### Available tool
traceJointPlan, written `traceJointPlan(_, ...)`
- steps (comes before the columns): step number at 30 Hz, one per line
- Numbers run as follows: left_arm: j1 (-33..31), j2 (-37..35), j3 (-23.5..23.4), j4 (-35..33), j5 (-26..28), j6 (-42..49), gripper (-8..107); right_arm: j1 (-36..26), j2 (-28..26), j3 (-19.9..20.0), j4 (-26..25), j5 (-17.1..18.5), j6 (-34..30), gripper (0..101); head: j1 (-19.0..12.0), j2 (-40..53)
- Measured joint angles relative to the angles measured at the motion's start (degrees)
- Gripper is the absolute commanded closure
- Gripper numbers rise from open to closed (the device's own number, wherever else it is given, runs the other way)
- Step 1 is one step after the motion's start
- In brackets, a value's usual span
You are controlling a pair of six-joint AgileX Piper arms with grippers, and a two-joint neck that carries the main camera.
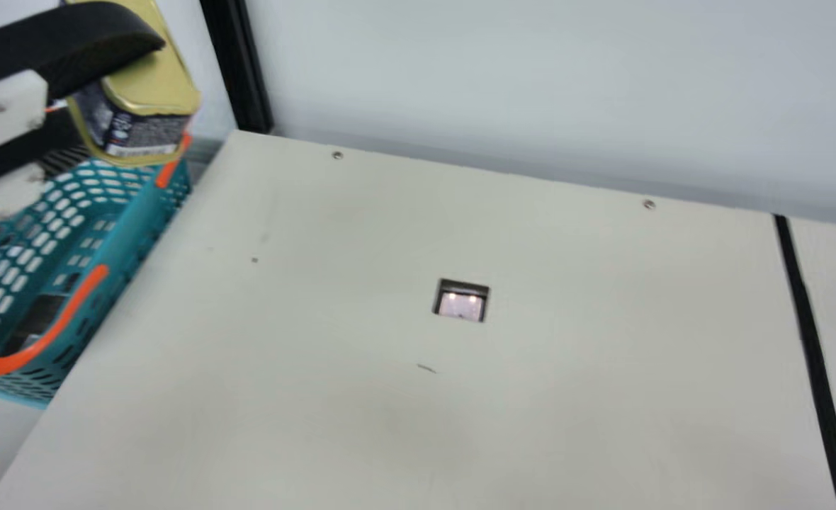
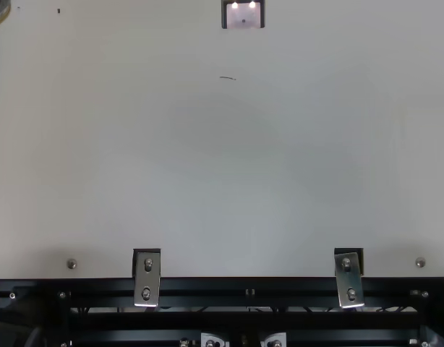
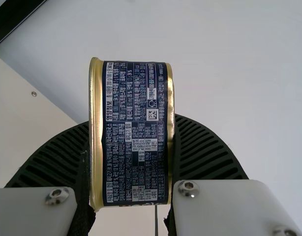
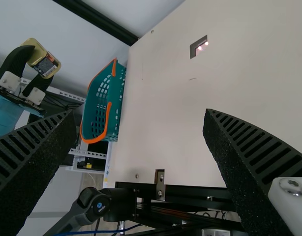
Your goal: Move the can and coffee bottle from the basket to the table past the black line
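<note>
Left gripper (image 1: 124,95) is clamped on the can (image 1: 159,85), its two ribbed fingers (image 3: 205,150) pressing the gold rims from either side. Between them, in the left wrist view, the dark blue printed side of the can faces the camera. The can is up in the air at the left, higher than the teal basket (image 1: 131,227) and on the left side of the table (image 1: 319,425). Right gripper (image 4: 139,115) is open, its fingers wide apart, with part of the table seen between them.

The basket sits just beside the table's left edge, with orange handles (image 1: 78,304) along it. Something dark (image 1: 39,315) is low in its near part, but whether that is the coffee bottle I cannot tell. Over at the right, the black line (image 1: 808,319) runs across the table from far to near. A small square cutout (image 1: 460,306) lies between the basket and the line, with a thin dark mark (image 1: 426,368) a little nearer. At the far left corner stands a black post (image 1: 237,78)
</note>
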Motion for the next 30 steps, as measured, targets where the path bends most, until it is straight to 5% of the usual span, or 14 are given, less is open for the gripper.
traceJointPlan(6, 0.0, 0.0, 0.0, 0.0, 0.0, 0.0, 89, 0.0, 0.0, 0.0, 0.0, 0.0, 0.0, 0, 3.23, -2.35)
traceJointPlan(23, 0.55, 0.0, 0.14, -0.87, -0.14, 0.99, 89, 0.0, 0.0, 0.0, 0.0, 0.0, 0.0, 0, 3.23, -2.35)
traceJointPlan(30, -2.13, 0.12, 4.57, 0.43, -5.97, 7.9, 89, 0.0, 0.0, 0.0, 0.0, 0.0, 0.0, 0, 3.23, -2.35)
